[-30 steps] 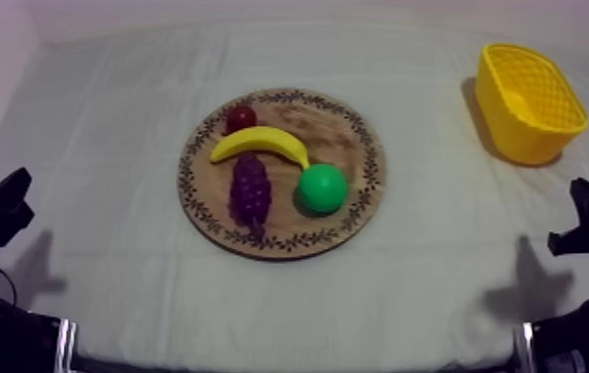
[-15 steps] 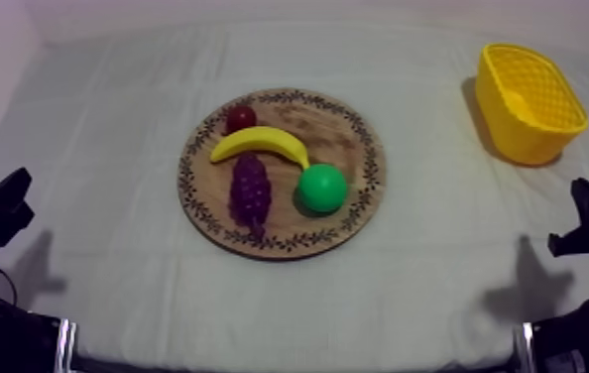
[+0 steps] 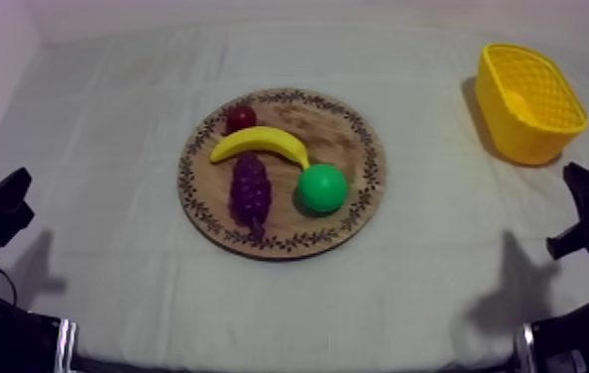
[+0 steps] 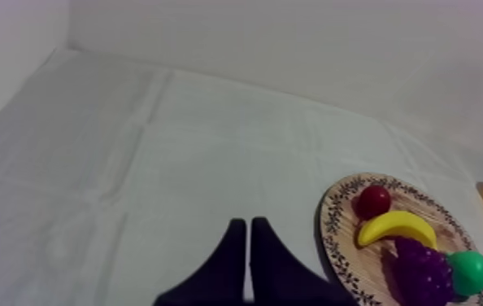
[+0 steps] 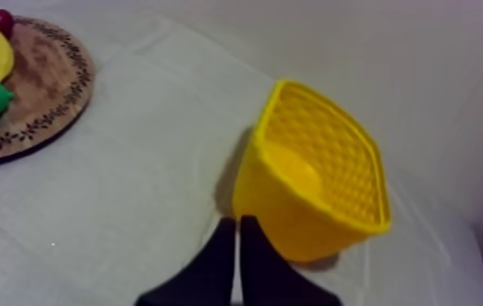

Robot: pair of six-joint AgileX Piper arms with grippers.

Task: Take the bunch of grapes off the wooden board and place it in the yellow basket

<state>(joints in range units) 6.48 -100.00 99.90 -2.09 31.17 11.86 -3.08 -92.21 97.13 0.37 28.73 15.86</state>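
From my remote station I count one round wooden board (image 3: pixel 343 134), one yellow basket (image 3: pixel 517 139), and four fruits, each of a different kind: one banana (image 3: pixel 259 142), one bunch of grapes (image 3: pixel 250 190), one green pear (image 3: pixel 321 187) and one small red fruit (image 3: pixel 240 118).

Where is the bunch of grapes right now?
In the top view the bunch of grapes lies on the wooden board, in front of the banana, left of the pear.
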